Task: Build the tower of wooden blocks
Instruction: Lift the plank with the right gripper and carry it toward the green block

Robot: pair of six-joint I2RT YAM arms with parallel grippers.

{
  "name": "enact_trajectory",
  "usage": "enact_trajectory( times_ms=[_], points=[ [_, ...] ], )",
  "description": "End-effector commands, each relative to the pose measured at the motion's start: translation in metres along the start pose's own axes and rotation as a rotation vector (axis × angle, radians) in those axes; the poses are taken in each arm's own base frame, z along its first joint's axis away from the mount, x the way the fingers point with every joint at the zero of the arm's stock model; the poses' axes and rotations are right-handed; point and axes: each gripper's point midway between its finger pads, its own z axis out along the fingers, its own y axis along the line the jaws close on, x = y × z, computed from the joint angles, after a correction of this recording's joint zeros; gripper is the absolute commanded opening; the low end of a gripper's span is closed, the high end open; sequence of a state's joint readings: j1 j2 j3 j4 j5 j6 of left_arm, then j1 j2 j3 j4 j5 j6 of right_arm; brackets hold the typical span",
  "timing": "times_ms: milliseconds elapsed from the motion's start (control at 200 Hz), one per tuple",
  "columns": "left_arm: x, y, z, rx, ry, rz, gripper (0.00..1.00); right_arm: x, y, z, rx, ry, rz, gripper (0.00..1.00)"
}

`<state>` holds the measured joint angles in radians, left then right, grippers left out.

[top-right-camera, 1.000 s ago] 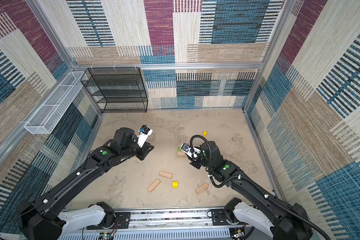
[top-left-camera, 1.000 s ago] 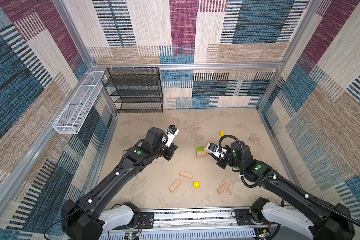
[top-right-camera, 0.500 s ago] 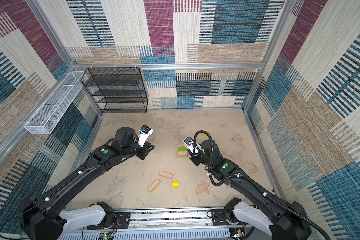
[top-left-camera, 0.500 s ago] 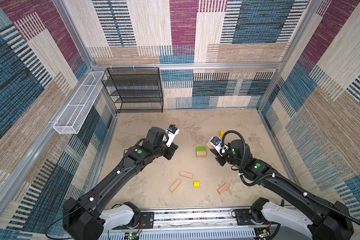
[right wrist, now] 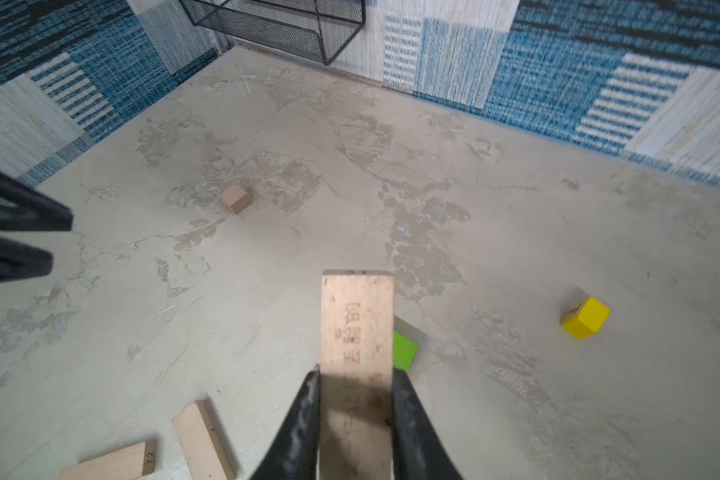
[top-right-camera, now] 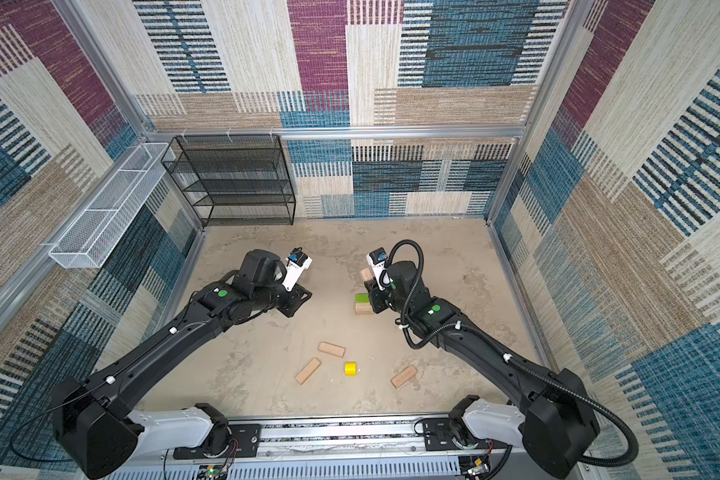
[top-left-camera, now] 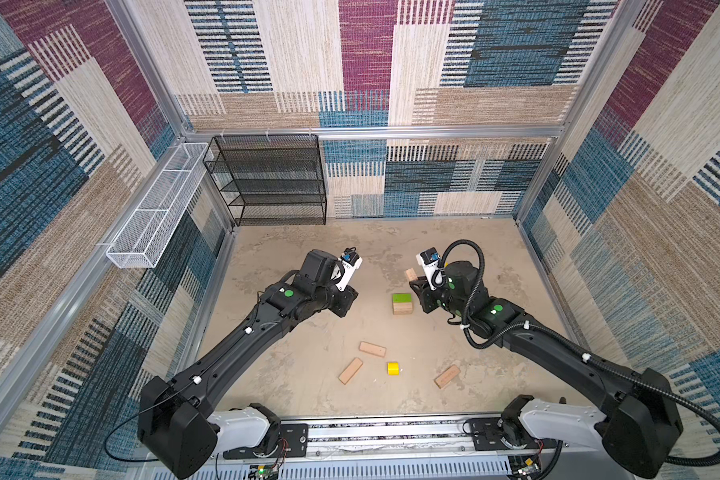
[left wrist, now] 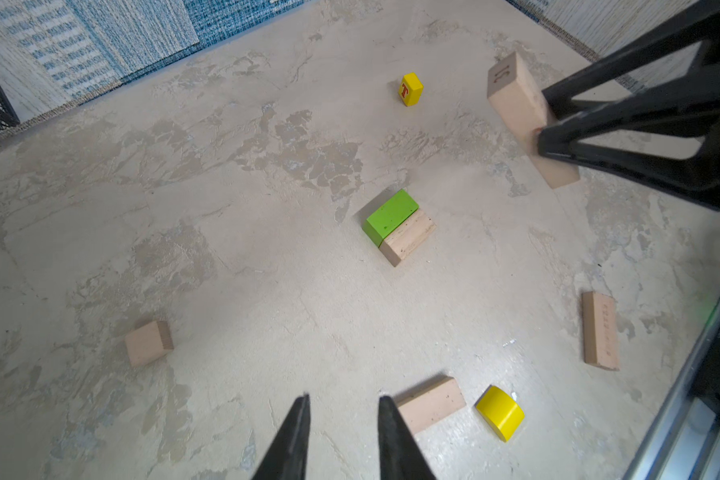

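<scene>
A lime-green brick [top-left-camera: 402,298] [left wrist: 391,214] lies on the floor side by side with a tan plank [top-left-camera: 403,308] [left wrist: 408,237]. Just right of this pair, my right gripper [top-left-camera: 416,286] [right wrist: 355,378] is shut on another tan plank [right wrist: 356,328] [top-left-camera: 410,274], held off the floor with its far end above the green brick. To the pair's left, my left gripper [top-left-camera: 345,302] [left wrist: 344,399] hangs open with nothing between its fingers. Three loose planks [top-left-camera: 372,349] [top-left-camera: 350,370] [top-left-camera: 447,376] and a yellow rounded piece [top-left-camera: 393,368] lie nearer the front.
A yellow cube with a red letter [left wrist: 410,89] [right wrist: 585,318] stands beyond the right gripper. A small tan cube [left wrist: 148,343] [right wrist: 236,198] sits near the left gripper. A black mesh shelf [top-left-camera: 271,178] stands at the back left, and a white wire basket [top-left-camera: 154,208] hangs on the left wall.
My right gripper has risen and drifted toward the back with the plank in it. The left arm has shifted a little, its gripper barely moving.
</scene>
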<state>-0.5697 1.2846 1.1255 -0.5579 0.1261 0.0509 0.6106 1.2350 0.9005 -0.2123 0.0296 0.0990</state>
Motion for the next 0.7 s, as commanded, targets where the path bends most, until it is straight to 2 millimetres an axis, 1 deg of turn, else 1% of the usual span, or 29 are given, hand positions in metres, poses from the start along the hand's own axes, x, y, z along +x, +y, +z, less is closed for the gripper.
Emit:
enact_trajectory(
  times_ms=[0,120,185,285,501,696],
  points=[
    [0.001,0.004,-0.002,-0.022,0.010,-0.016,0.32,0.006,-0.011,0.010,0.078,0.054,0.178,0.00],
    [0.002,0.005,-0.002,-0.029,0.013,-0.016,0.32,0.018,-0.015,0.022,0.136,0.112,0.286,0.00],
    [0.002,0.006,-0.003,-0.035,0.012,-0.014,0.32,0.027,-0.019,0.027,0.187,0.141,0.323,0.00],
    [0.002,0.007,-0.004,-0.042,0.011,-0.014,0.32,0.035,-0.020,0.032,0.242,0.157,0.366,0.00],
    [0.002,0.008,-0.006,-0.049,0.008,-0.011,0.32,0.046,-0.007,0.044,0.245,0.183,0.410,0.00],
    [0.002,0.009,-0.009,-0.057,0.002,-0.008,0.32,0.052,-0.003,0.053,0.258,0.201,0.404,0.00]
  ],
)
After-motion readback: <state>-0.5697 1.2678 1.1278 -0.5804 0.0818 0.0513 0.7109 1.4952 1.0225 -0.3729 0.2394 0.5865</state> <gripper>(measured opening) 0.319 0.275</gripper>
